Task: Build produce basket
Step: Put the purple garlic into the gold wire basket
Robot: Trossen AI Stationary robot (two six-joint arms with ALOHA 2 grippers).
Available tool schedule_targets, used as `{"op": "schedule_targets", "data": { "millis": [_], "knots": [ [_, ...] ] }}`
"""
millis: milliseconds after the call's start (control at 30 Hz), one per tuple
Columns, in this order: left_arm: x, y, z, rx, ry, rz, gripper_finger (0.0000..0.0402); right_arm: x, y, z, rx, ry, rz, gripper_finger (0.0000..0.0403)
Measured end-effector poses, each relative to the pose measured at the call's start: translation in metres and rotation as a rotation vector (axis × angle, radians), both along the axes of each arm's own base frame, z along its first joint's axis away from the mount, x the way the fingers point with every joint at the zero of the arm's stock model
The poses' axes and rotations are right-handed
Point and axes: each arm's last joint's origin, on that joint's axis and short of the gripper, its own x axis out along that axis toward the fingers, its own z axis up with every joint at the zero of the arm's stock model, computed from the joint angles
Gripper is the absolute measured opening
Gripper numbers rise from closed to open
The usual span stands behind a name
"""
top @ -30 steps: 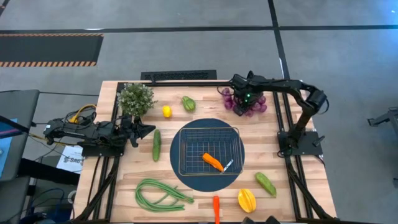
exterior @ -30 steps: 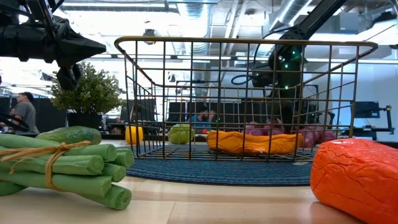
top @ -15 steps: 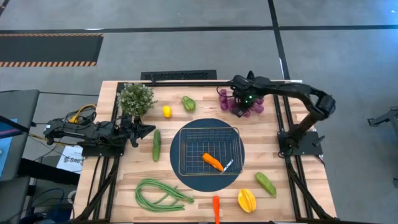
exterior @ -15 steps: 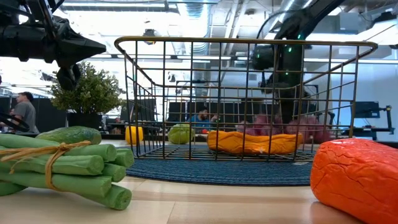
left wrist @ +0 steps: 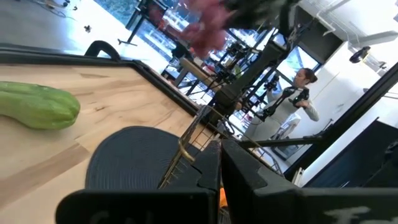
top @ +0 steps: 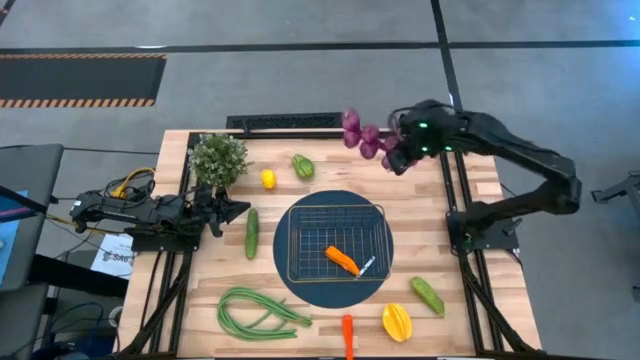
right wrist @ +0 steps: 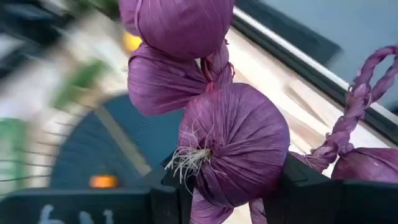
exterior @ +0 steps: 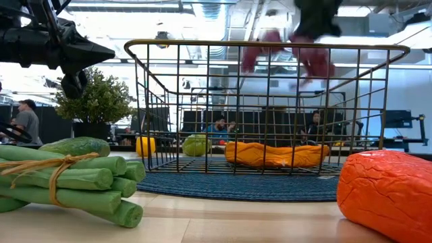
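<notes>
Pale wood forms the table (top: pixel 470 180) you are working over; at its centre a dark blue round mat (top: pixel 300 215) carries the basket (top: pixel 336 209), a deep wire-mesh container. Inside the basket you will find one orange carrot (top: pixel 342 260) lying by the white tag (top: pixel 367 266).

Above the table's far edge, to the right of centre, you will see the right gripper (top: pixel 399 156) raised clear of the surface with its fingers clamped on the purple bunch (top: pixel 362 136); in the right wrist view one purple bulb (right wrist: pixel 233 144) sits squeezed between the two dark fingers, with the rest of the string hanging beside it.

Note the left gripper (top: pixel 238 208) at the table's left side, fingers closed together and empty, beside the leafy plant (top: pixel 219 158).

Loose produce remains on the wood: green beans (top: pixel 258 312), cucumber (top: pixel 252 232), yellow pepper (top: pixel 397 322), green pepper (top: pixel 427 295), a second carrot (top: pixel 347 335), a small green piece (top: pixel 303 166) and a small yellow piece (top: pixel 268 179).
</notes>
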Motion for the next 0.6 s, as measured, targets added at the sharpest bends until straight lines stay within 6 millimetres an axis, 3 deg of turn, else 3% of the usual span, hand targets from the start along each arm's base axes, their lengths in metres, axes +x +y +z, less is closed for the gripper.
{"op": "schedule_targets", "data": {
  "millis": [100, 233, 367, 600],
  "knots": [
    [0.000, 0.000, -0.001, 0.001, 0.008, 0.000, 0.0000, -0.001, 0.026, 0.022, 0.010, -0.099, 0.079, 0.0138],
    [0.000, 0.000, -0.001, 0.001, 0.008, -0.001, 0.0000, 0.006, 0.060, 0.032, 0.051, -0.168, 0.201, 0.0138],
    [0.000, 0.000, -0.001, 0.001, 0.009, -0.003, 0.0000, 0.024, 0.090, 0.026, 0.079, -0.166, 0.271, 0.0138],
    [0.000, 0.000, -0.001, 0.003, 0.015, -0.015, 0.0000, 0.065, 0.133, -0.007, 0.128, -0.036, 0.346, 0.0138]
  ]
}}
